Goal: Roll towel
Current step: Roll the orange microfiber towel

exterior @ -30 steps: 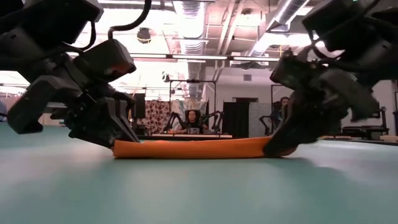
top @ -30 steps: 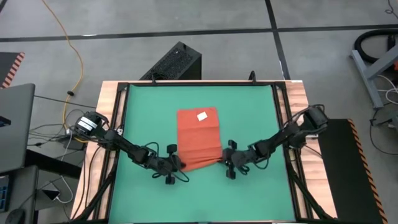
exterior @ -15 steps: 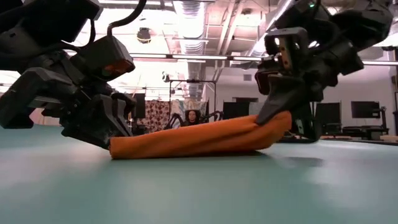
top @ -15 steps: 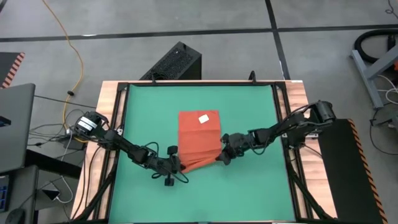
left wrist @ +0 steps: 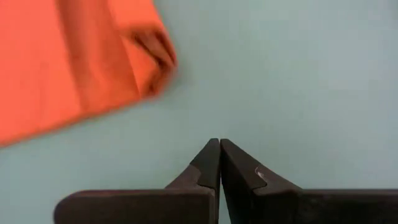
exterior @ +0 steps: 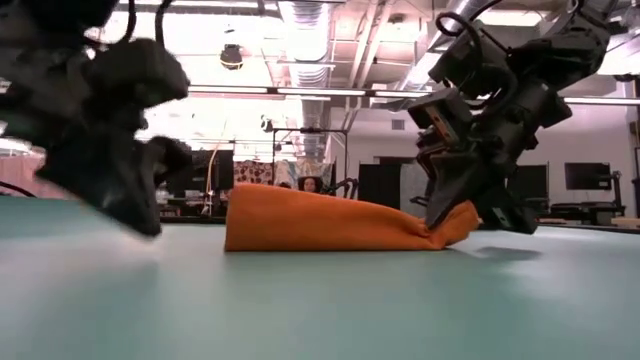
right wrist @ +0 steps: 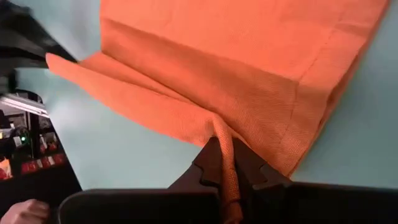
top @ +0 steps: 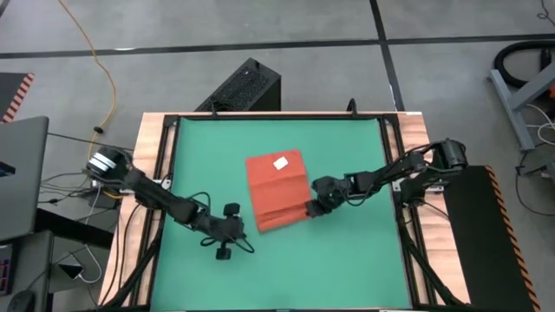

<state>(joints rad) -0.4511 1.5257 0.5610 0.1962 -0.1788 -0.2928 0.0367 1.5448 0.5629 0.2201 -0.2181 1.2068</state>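
The orange-red towel (top: 277,192) lies on the green mat (top: 208,156), its white tag (top: 281,162) at the far end and its near end doubled over on itself. My right gripper (top: 307,210) is shut on the towel's near right corner. My left gripper (top: 236,225) hovers above the mat left of the towel's near left corner and touches nothing. In the left wrist view its fingers (left wrist: 219,149) are shut and empty, with the towel (left wrist: 68,62) farther off. My right gripper pinches a raised fold of cloth (right wrist: 219,127) at the towel's near right corner between its two fingers. It comes slanting down from the table's right side. The corner (exterior: 455,225) sits low at the mat, and the rest of the towel lies slack on the mat.
A black box (top: 247,87) stands beyond the table's far edge. Wooden rails (top: 416,139) and black frame bars border the mat on both sides. Bare mat lies near and far of the towel. A person (exterior: 312,185) sits far off in the room.
My right gripper has moved a little up and toward the far edge, still holding the towel's near right corner. My left gripper has come off the near left corner and drawn back toward the table's left. The towel's far end stayed put.
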